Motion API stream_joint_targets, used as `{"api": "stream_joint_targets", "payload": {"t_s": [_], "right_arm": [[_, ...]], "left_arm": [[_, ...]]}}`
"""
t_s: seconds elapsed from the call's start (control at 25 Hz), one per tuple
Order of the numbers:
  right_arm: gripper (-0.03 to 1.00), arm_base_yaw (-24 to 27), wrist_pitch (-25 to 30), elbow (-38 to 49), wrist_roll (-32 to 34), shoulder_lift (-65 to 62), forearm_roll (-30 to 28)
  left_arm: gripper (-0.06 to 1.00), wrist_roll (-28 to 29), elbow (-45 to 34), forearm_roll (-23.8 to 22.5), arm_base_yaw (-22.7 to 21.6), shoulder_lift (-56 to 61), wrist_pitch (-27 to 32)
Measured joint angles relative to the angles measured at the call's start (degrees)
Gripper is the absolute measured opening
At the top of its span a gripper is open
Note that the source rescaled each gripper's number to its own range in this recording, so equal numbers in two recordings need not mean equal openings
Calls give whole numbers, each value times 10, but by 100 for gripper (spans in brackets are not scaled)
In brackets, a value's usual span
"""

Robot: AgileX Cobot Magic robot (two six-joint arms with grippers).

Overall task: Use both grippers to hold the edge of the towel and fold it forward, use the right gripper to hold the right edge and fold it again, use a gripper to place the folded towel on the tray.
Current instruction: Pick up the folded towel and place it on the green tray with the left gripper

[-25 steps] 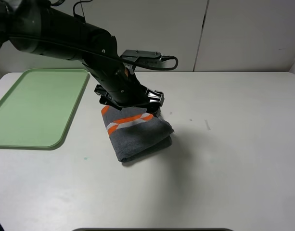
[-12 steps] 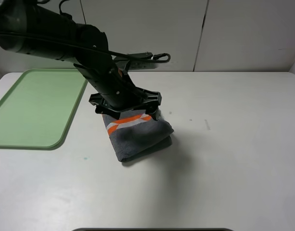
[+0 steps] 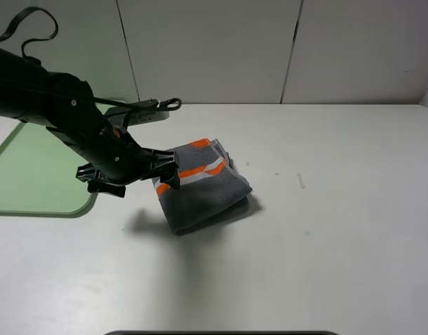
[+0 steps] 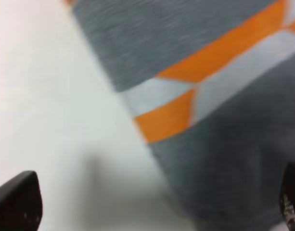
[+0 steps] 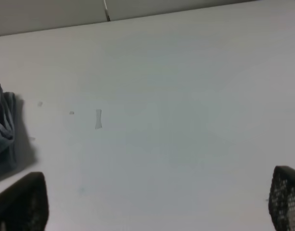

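My left pincer hangs low, jaws spread and empty — just beside the folded towel.
The dark grey terry towel with its orange-and-white stripe band lies folded on the smooth white table, off the flat light-green plastic tray; my right pincer — also spread — holds nothing.

A white desk with a plain matte top carries everything here. The folded towel, dark grey with an orange-and-white stripe band facing up, lies on it a little left of the middle, turned at an angle to the desk's edges. The light-green tray lies flat at the far left, well apart from the towel, and partly hidden. A few small faint marks dot the bare surface to the right of the towel.
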State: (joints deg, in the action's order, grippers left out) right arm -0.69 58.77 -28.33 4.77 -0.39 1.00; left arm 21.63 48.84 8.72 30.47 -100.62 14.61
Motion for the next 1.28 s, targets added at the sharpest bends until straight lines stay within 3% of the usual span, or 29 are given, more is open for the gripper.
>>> {"api": "stream_joint_targets", "payload": {"t_s": [0.32, 0.72, 1.28], "right_arm": [[100, 0, 0, 0, 0, 0, 0], [100, 0, 0, 0, 0, 0, 0], [100, 0, 0, 0, 0, 0, 0]], "left_arm": [[100, -5, -23, 32, -1, -1, -84], [100, -13, -17, 36, -1, -83, -123], [98, -29, 62, 34, 4, -141, -146]]}}
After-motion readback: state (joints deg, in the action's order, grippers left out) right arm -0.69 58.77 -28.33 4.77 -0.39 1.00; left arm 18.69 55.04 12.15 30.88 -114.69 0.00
